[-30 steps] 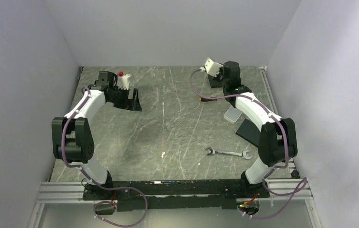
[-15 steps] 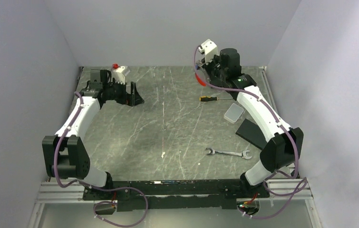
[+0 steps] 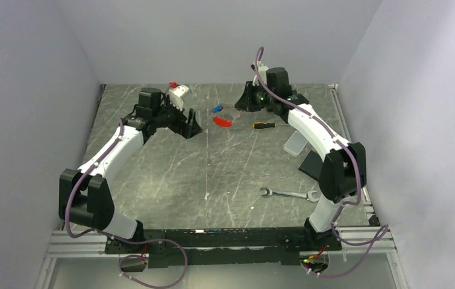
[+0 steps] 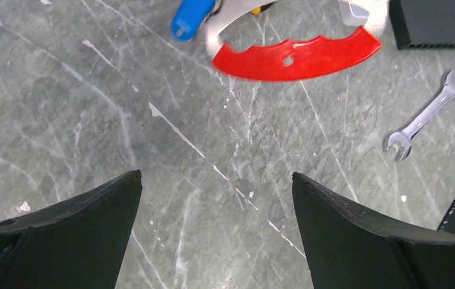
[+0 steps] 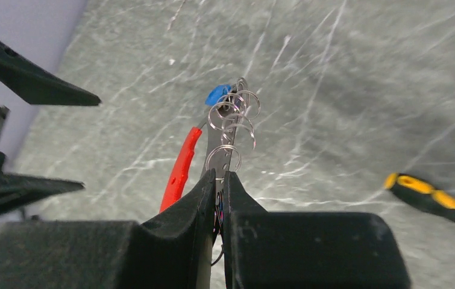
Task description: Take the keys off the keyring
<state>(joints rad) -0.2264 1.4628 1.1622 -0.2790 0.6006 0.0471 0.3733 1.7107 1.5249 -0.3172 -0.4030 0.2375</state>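
Keyring (image 5: 232,129): thin rings, red tag, blue-headed key (image 5: 217,94) still attached; held above the table, left of the screwdriver (image 3: 264,124). Right gripper (image 5: 219,180): pinched tight on keyring. Left gripper (image 4: 216,198): spread wide, empty, facing keyring. Advice: left grips one key squarely, right holds firm.

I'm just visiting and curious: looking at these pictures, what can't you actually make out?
- Right wrist view: the right gripper is shut on the keyring; its fingers hide the gripped part.
- Same view: the keys overlap, so their number is unclear.
- Left wrist view: the red tag is blurred; the frame's top edge crops the keyring.
- Top view: keys too small.
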